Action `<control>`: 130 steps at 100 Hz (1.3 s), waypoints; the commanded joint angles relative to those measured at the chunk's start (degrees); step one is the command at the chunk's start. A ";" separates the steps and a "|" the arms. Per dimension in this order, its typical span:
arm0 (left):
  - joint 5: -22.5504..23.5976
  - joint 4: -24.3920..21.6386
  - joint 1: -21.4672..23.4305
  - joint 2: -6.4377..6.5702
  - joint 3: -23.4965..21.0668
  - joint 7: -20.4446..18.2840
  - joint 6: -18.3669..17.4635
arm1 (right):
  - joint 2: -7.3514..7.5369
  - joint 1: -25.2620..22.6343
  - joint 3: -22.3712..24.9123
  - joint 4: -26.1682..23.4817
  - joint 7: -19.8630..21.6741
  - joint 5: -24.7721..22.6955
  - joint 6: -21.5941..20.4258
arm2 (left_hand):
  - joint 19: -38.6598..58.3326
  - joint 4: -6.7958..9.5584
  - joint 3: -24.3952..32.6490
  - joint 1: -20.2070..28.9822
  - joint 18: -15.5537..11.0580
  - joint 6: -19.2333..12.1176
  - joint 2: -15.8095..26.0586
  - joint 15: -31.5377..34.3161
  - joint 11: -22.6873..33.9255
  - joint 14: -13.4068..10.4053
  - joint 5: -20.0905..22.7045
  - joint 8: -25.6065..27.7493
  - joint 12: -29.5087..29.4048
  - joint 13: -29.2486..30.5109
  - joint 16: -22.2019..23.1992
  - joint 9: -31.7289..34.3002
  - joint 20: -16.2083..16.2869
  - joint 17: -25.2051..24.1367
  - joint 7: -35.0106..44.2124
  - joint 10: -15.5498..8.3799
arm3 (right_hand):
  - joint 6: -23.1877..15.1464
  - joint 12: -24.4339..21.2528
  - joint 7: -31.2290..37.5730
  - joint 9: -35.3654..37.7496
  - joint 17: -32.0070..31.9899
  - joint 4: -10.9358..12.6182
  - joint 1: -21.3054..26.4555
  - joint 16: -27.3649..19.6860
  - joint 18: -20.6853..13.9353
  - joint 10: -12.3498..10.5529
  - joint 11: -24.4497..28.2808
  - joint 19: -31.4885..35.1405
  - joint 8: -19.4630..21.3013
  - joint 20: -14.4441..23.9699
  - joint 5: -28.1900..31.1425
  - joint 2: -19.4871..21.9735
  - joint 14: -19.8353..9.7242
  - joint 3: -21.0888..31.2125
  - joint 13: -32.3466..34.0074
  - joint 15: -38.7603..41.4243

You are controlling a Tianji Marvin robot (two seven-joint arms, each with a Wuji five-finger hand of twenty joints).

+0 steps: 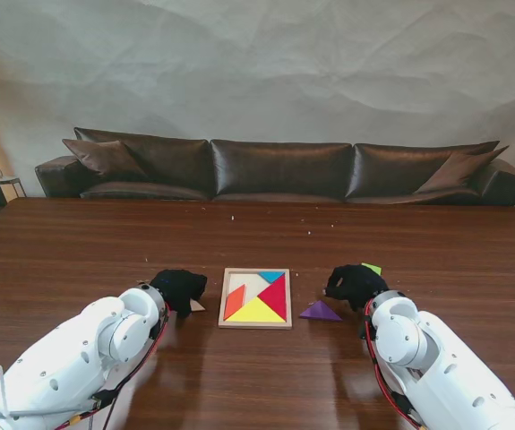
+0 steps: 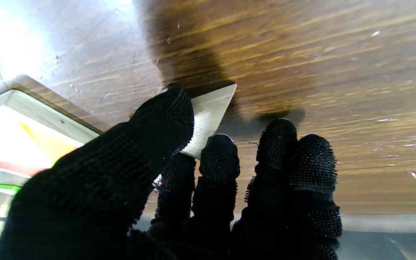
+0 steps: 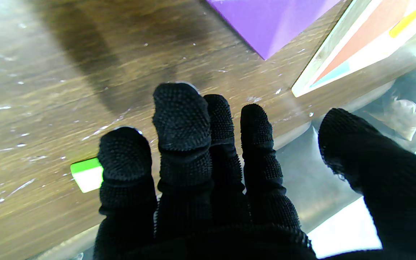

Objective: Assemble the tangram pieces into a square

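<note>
Left robot hand [image 2: 179, 173] pinches white tangram piece [image 2: 211, 112] beside tray [image 1: 255, 323]. Right robot hand [image 3: 208, 173] released, fingers spread, near purple triangle [image 1: 320, 312].

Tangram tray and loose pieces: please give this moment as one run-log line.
tray: partly filled | left hand: on pale piece, grasp unclear | right hand: open, holds nothing | purple triangle, green piece: loose on table

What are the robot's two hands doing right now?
Left hand: thumb and fingers pinching the pale tangram piece.
Right hand: open, holding nothing; the green piece lies beside its fingers.
</note>
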 commanded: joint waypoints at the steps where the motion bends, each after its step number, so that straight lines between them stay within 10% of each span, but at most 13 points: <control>1: -0.55 2.89 1.98 -0.39 1.07 -2.31 -0.02 | -0.14 -0.07 -0.18 0.00 0.88 0.00 -0.03 | -4.86 2.44 0.58 6.02 -3.07 2.22 0.57 -15.12 2.06 -3.24 3.51 0.65 -0.93 -1.77 -11.37 -0.48 -1.71 -0.35 5.34 -4.03 | 0.18 -0.71 0.43 0.13 -0.90 0.41 -1.12 0.25 -0.14 0.94 0.48 1.19 0.01 -0.33 0.11 0.46 0.60 -0.48 0.70 0.57; 41: -2.67 2.66 2.37 -0.67 1.02 -3.01 1.56 | -0.16 0.02 -0.24 0.15 0.92 0.13 0.02 | -17.60 1.23 0.78 4.46 3.45 -0.40 -2.10 -22.27 10.44 3.78 7.23 -0.29 -16.43 -14.34 -19.53 -1.29 -9.22 -8.72 4.73 -3.82 | 0.31 -0.71 0.48 0.10 -0.90 0.44 -1.11 0.24 -0.20 0.94 0.48 1.20 -0.02 -0.33 -0.06 0.51 0.41 -0.52 0.68 0.54; 87: -6.57 3.97 1.99 -1.17 1.20 -3.12 0.49 | -0.19 0.22 -0.36 0.43 0.89 0.32 -0.14 | -18.71 1.57 0.43 5.94 -0.03 -0.04 -1.88 -19.06 10.47 0.54 9.07 -1.11 -15.89 -11.51 -20.33 -1.61 -9.88 -6.25 5.19 -0.97 | 0.29 -0.72 0.48 0.06 -0.97 0.45 -1.12 0.25 -0.22 0.95 0.47 1.27 -0.06 -0.29 -0.09 0.58 0.41 -0.59 0.67 0.53; 130: -2.24 3.68 1.98 -0.77 1.36 -1.40 0.04 | -0.17 0.31 -0.51 0.52 1.10 0.40 -0.07 | -22.16 0.33 -0.65 3.08 2.30 -8.62 -2.69 -22.86 2.27 2.38 12.74 -4.27 -9.18 -16.10 -20.31 2.75 -8.63 -19.97 1.40 -8.77 | 0.34 -0.71 0.50 0.07 -0.88 0.45 -1.14 0.25 -0.29 0.91 0.50 1.30 -0.09 -0.30 -0.17 0.62 0.30 -0.59 0.71 0.56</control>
